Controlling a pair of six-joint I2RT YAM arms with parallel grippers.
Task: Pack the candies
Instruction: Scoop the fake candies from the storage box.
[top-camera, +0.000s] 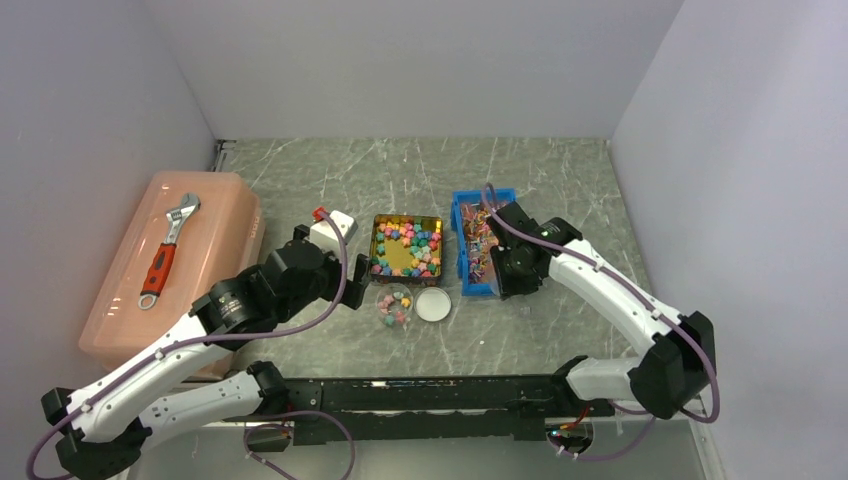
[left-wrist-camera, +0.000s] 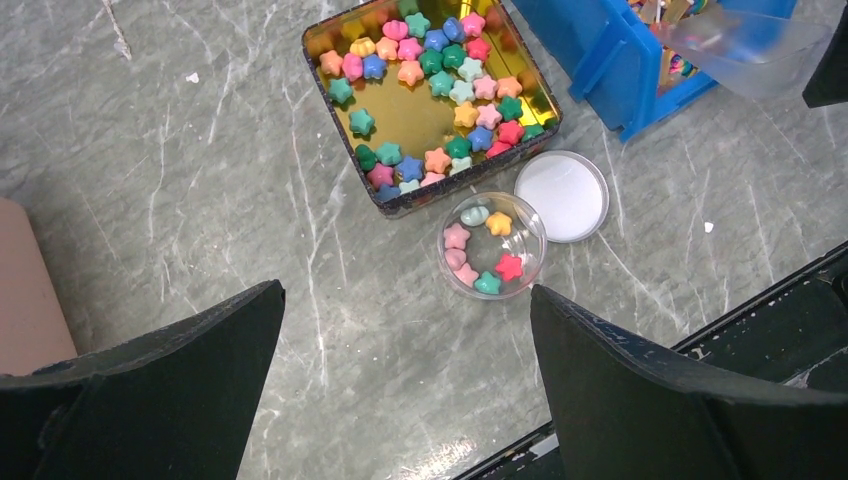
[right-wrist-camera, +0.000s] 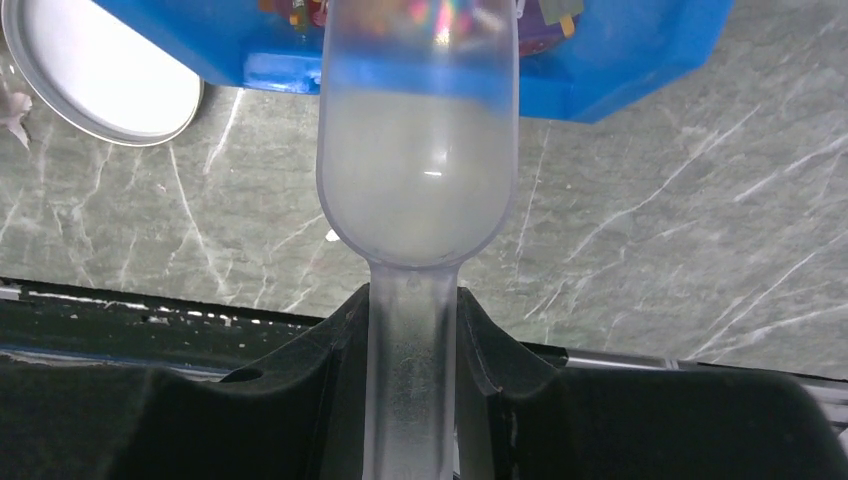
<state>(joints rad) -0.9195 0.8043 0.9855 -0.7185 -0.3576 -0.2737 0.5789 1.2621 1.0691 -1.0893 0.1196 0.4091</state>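
Star-shaped pastel candies (left-wrist-camera: 440, 90) fill a square gold tin (top-camera: 406, 246). Several more candies (left-wrist-camera: 487, 245) lie in a small clear round cup (top-camera: 392, 304), with its white lid (top-camera: 433, 303) beside it. My left gripper (left-wrist-camera: 405, 350) is open and empty, above bare table just near and left of the cup. My right gripper (right-wrist-camera: 415, 340) is shut on the handle of a clear plastic scoop (right-wrist-camera: 418, 150). The scoop's bowl looks empty and hangs over the near end of the blue bin (top-camera: 480, 245).
The blue bin (right-wrist-camera: 640, 50) holds small wrapped items. A salmon plastic box (top-camera: 175, 265) with a red-handled adjustable wrench (top-camera: 168, 250) on top stands at the left. A black rail (top-camera: 440, 395) runs along the near table edge.
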